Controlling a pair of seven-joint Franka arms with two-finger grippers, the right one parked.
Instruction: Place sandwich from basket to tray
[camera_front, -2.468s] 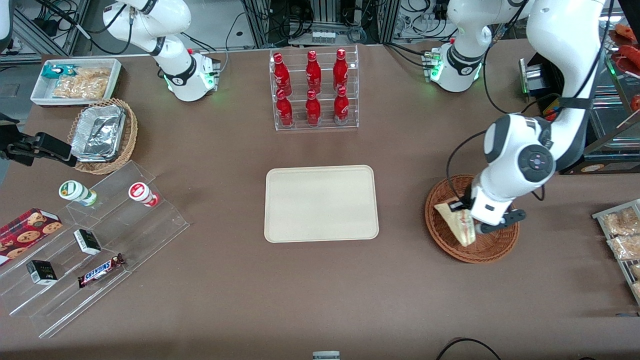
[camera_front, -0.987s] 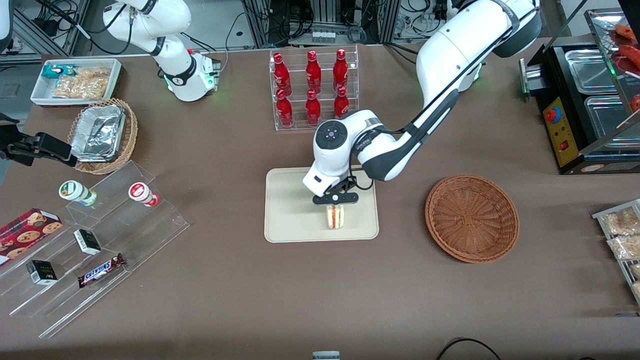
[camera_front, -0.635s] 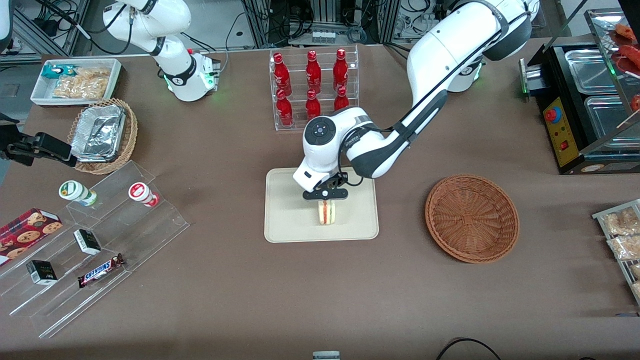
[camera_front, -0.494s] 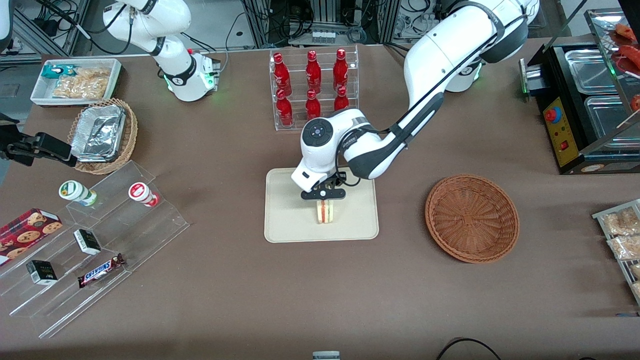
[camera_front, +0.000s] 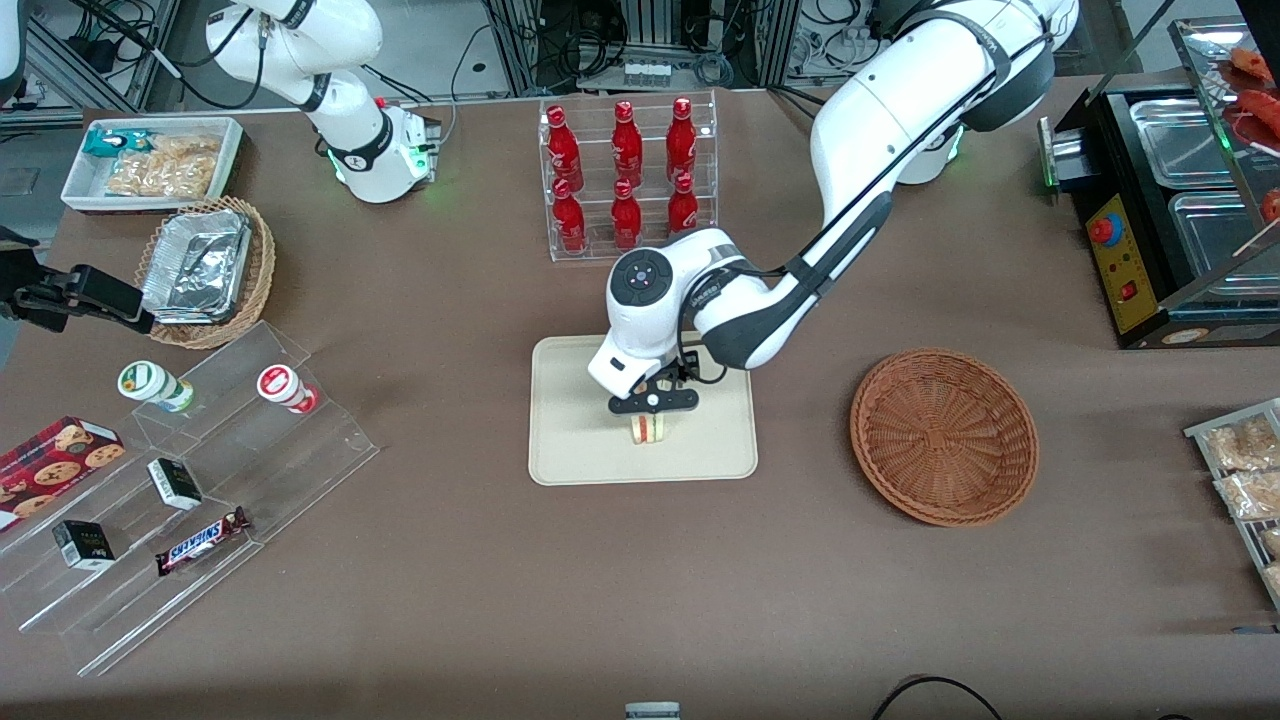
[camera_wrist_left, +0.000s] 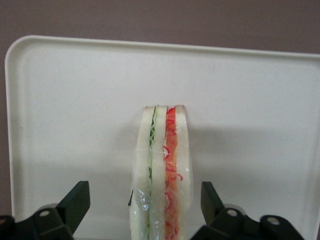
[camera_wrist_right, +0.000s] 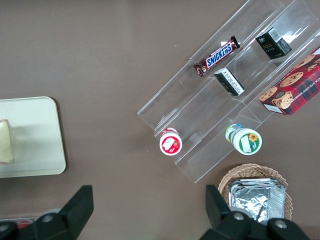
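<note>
The gripper (camera_wrist_left: 139, 212) hangs just above the tray with its fingers (camera_wrist_left: 75, 200) spread wide, clear gaps showing on both sides of the sandwich (camera_wrist_left: 161, 170), so nothing pinches the wedge now. The sandwich (camera_front: 647, 428) stands on edge on the beige tray (camera_front: 570, 420), bread faces upright and the green and red filling lines facing the wrist camera. The main risk is a topple: it balances on a narrow side, and a finger brushing the clear wrap as the arm lifts away could tip it flat or drag it along. A sideways retreat would cause that; a straight rise looks safer. The reddish-brown wicker basket (camera_front: 943, 436) sits empty toward the working arm's end, well apart, and the rack of red bottles (camera_front: 627, 180) stands farther from the front camera than the tray.
</note>
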